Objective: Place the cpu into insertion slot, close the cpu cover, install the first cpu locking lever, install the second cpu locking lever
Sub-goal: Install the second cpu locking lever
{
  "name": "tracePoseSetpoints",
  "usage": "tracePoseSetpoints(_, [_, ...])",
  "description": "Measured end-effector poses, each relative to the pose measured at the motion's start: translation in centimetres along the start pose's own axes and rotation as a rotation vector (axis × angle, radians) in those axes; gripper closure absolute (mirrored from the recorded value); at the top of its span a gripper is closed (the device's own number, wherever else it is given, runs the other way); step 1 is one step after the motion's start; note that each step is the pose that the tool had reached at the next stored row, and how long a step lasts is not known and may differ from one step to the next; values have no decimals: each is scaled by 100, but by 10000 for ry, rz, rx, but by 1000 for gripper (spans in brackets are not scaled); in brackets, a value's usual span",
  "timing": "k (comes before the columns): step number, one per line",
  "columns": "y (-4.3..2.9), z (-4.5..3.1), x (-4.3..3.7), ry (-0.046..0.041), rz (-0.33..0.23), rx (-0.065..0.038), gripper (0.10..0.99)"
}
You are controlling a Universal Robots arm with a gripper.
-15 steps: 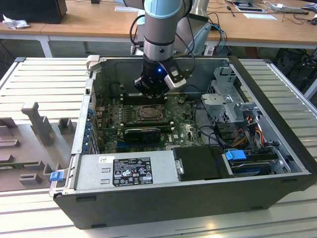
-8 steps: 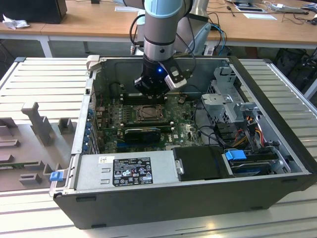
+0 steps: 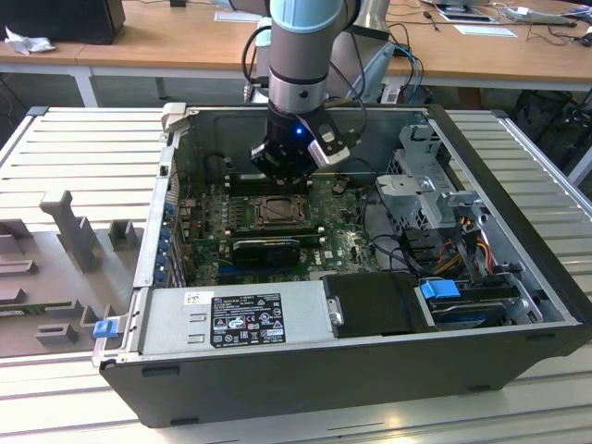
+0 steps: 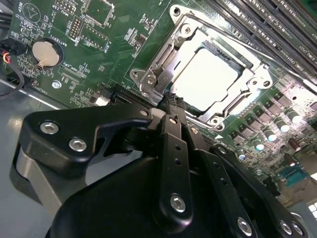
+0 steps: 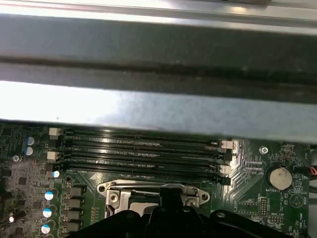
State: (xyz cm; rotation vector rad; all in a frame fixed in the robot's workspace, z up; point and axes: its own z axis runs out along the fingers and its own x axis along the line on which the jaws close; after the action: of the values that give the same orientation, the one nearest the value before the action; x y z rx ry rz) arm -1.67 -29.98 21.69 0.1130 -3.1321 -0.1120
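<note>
The chip (image 4: 205, 82) sits under the closed metal cover (image 4: 237, 96) just beyond the gripper (image 4: 173, 101), whose fingers are pressed together, with memory slots (image 5: 143, 153) past the cover.

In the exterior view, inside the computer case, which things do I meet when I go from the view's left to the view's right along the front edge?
Blue clip → power supply with its white and black labels → black box → blue tab.
</note>
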Motion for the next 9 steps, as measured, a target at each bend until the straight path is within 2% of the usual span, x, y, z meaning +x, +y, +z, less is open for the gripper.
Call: tracePoseSetpoints(9, [-76,-6,6,0,0,0,980])
